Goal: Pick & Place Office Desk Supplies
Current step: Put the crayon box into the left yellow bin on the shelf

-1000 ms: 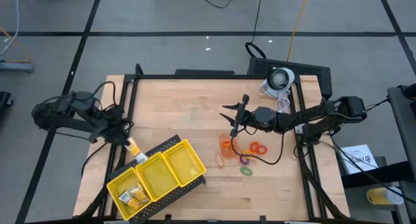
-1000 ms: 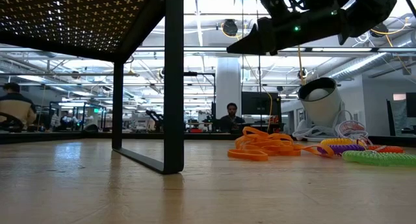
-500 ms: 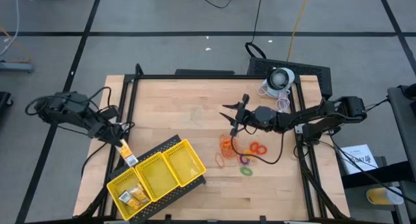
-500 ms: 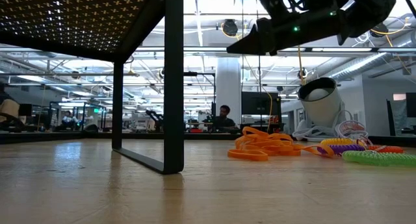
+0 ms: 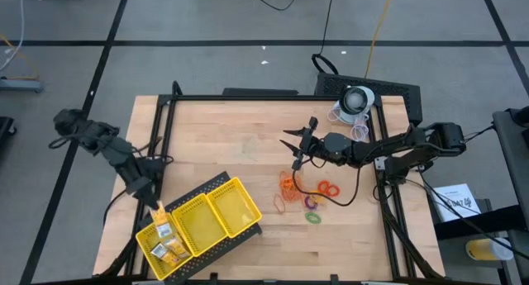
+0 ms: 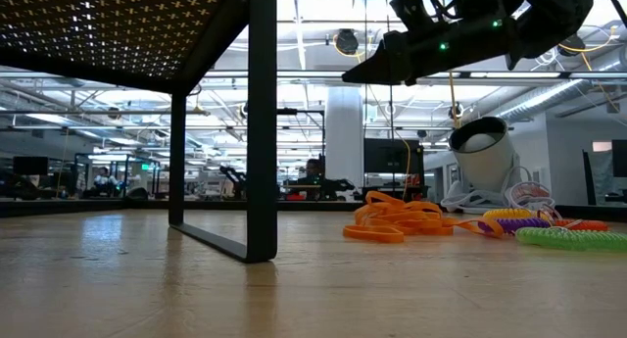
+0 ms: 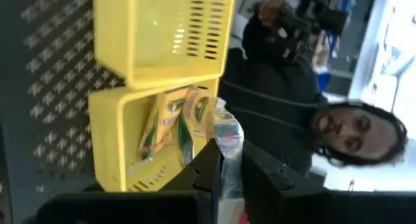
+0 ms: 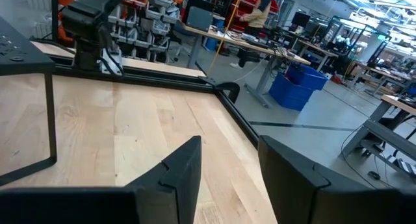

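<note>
Currently the left gripper [image 5: 157, 212] jaws clamp a clear-wrapped packet [image 7: 226, 136] above the yellow tray [image 5: 216, 206] end compartment. The right gripper [image 5: 291, 144] hovers, jaws apart, over the table [image 5: 231, 136] near orange rubber-band loops [image 5: 288, 184]

Left tool [image 5: 154, 209], now over tray [image 5: 240, 191]

Pale blond wood grain on the surface [image 5: 240, 144], framed in black. Bright yellow slotted tray [image 5: 216, 214] on a dark perforated panel [image 5: 211, 186]. Orange rubber-band loops [image 5: 287, 184], red rings [image 5: 328, 187], a purple ring [image 5: 311, 203], a green ring [image 5: 313, 217]. Yellow-gold packets [image 5: 169, 250] with red and green print. Matte black pincer fingers [image 8: 185, 165].
</note>
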Robot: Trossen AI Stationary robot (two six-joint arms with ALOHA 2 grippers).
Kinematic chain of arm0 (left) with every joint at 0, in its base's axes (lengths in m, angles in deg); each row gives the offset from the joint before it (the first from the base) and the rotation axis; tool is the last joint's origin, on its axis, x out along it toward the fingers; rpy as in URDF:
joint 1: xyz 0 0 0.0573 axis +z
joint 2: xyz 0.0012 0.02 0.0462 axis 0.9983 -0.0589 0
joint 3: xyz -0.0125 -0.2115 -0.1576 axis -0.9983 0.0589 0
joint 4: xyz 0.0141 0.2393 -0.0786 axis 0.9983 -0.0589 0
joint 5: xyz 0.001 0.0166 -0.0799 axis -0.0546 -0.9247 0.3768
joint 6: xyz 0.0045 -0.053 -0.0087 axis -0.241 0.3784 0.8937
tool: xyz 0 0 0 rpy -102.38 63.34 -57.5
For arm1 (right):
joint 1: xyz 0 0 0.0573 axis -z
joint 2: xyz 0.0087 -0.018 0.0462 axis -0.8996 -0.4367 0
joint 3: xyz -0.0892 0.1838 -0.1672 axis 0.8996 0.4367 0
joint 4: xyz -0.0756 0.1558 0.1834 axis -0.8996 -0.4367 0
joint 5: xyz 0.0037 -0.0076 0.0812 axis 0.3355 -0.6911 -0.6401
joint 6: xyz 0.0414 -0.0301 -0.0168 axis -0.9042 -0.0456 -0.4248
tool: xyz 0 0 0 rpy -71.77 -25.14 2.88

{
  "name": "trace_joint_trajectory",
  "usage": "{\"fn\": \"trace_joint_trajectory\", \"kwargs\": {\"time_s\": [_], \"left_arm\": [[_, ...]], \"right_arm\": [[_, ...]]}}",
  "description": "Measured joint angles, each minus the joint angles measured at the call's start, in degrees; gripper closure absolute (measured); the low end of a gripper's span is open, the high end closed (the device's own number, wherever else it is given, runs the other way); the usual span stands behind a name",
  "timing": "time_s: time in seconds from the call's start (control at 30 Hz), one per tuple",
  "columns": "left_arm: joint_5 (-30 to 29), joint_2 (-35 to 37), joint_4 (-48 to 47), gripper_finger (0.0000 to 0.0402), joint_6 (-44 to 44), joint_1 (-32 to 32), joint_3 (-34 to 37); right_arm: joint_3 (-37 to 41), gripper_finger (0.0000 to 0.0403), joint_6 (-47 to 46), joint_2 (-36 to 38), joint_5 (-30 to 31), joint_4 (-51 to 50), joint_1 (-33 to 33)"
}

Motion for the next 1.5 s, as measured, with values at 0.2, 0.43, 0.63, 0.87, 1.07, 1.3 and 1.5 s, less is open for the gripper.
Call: {"fn": "trace_joint_trajectory", "kwargs": {"time_s": [0.2,0.43,0.63,0.87,1.07,1.3,1.5], "left_arm": [[-11.33,-0.98,-5.92,0.0353,11.63,-11.38,-0.27],[-17.21,-5.15,-6.22,0.0353,19.18,-21.09,-0.27],[-15.03,-10.08,-5.47,0.0353,14.12,-23.95,-0.27],[-14.16,-14.61,-4.16,0.0353,12.52,-24.12,-0.27],[-13.73,-15.43,-4.10,0.0352,8.31,-24.12,-0.29],[-16.85,-15.24,-4.40,0.0339,11.20,-24.09,-0.29],[-17.46,-14.83,-3.67,0.0276,16.29,-24.08,-0.28]], "right_arm": [[0.00,0.0261,0.00,0.00,-0.13,-0.02,-0.02],[-0.02,0.0261,-0.12,0.00,-0.22,-0.04,-0.02],[-0.02,0.0261,0.13,0.00,-0.22,-0.05,-0.02],[-0.02,0.0261,0.15,0.00,-0.22,-0.07,-0.02],[-0.02,0.0261,1.45,0.00,-0.24,-0.04,-0.02],[-0.02,0.0261,1.86,0.00,-0.24,-0.07,-0.02],[-0.02,0.0261,1.63,0.00,-0.26,-0.07,-0.02]]}}
